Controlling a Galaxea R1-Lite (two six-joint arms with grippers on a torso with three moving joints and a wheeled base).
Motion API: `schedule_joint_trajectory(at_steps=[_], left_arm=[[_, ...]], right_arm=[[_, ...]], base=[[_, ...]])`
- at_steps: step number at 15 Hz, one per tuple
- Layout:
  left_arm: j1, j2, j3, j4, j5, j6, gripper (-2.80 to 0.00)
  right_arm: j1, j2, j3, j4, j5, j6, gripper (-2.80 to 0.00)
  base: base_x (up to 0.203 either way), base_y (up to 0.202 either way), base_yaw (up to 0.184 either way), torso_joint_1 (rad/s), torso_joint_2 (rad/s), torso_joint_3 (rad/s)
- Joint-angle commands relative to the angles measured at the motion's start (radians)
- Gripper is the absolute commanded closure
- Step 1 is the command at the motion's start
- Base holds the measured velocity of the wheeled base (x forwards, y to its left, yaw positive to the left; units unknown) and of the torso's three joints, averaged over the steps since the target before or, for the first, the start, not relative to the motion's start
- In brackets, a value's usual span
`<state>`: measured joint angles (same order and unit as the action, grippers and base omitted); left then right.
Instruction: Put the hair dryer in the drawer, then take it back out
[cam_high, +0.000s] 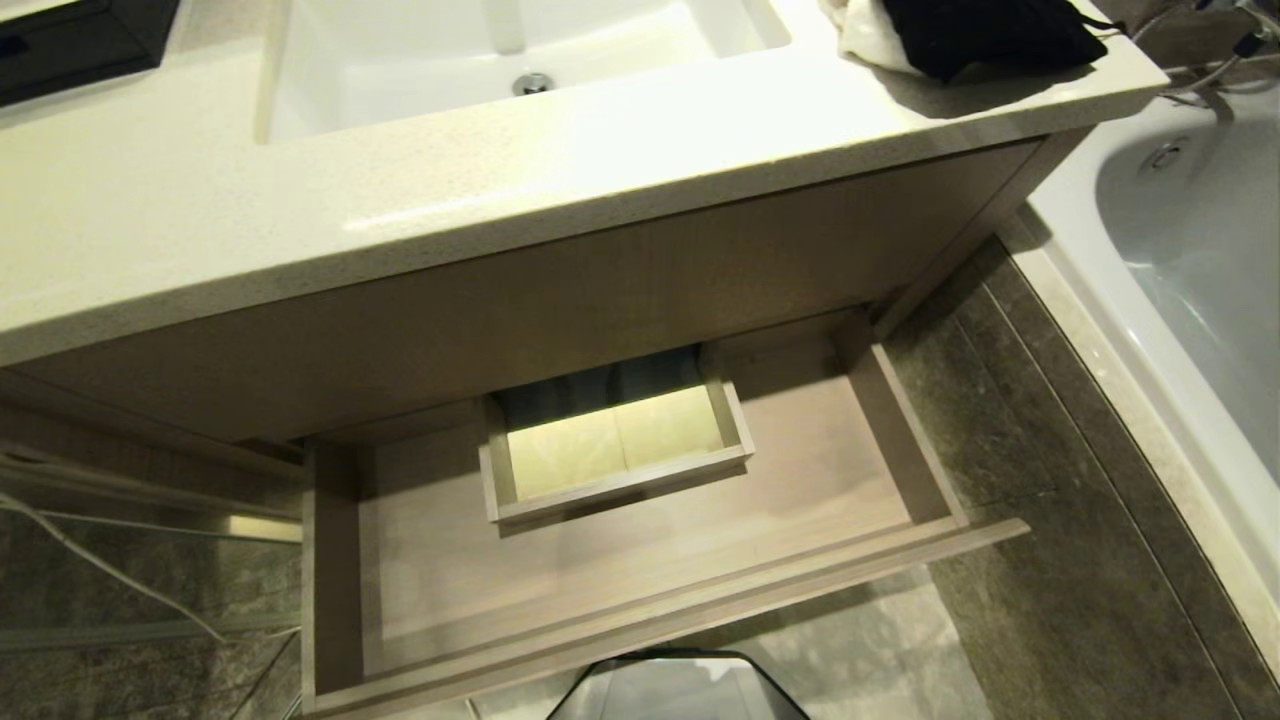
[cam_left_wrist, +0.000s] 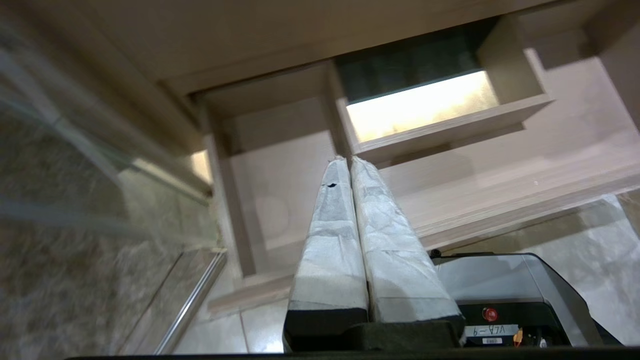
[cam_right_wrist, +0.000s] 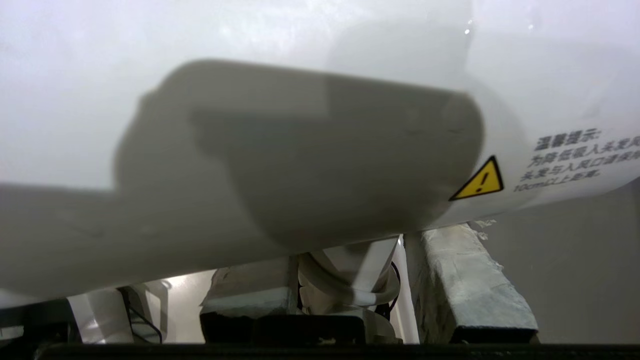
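With the right gripper (cam_right_wrist: 350, 280) clamped on the dryer (cam_right_wrist: 300, 165), its cord could snag the open drawer (cam_high: 640, 610).

Matt wood-grain drawer (cam_high: 640, 600), glossy dryer (cam_right_wrist: 300, 165)

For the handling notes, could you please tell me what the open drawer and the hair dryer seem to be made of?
The wide, shallow pale drawer looks like matte wood-grain laminate board, given its faint streaked grain. The white round-barrelled hair dryer looks like smooth, slightly glossy plastic bearing a printed warning label.
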<state>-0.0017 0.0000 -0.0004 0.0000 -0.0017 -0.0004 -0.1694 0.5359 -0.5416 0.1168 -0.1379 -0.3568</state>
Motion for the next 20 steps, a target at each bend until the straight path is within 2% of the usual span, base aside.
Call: schedule_joint_trajectory(at_steps=[1,11,20], left_arm=[[0.0,0.0,0.002,0.0,0.0,-0.001,0.0],[0.0,0.0,0.002,0.0,0.0,0.0,0.0],[0.0,0.0,0.002,0.0,0.0,-0.001,0.0]], right_arm=[[-0.001,-0.001,0.003,0.001,0.0,-0.002,0.0],[-0.001,-0.014,0.012,-0.011,-0.005,-0.002,0.0],[-0.001,-0.017,0.022,-0.003,-0.003,-0.004,0.0]], base=[[0.0,0.001,-0.102,0.007,0.0,0.002],[0.0,0.0,0.0,0.0,0.0,0.0],[0.002,-0.006,0.16,0.002,0.0,0.002]])
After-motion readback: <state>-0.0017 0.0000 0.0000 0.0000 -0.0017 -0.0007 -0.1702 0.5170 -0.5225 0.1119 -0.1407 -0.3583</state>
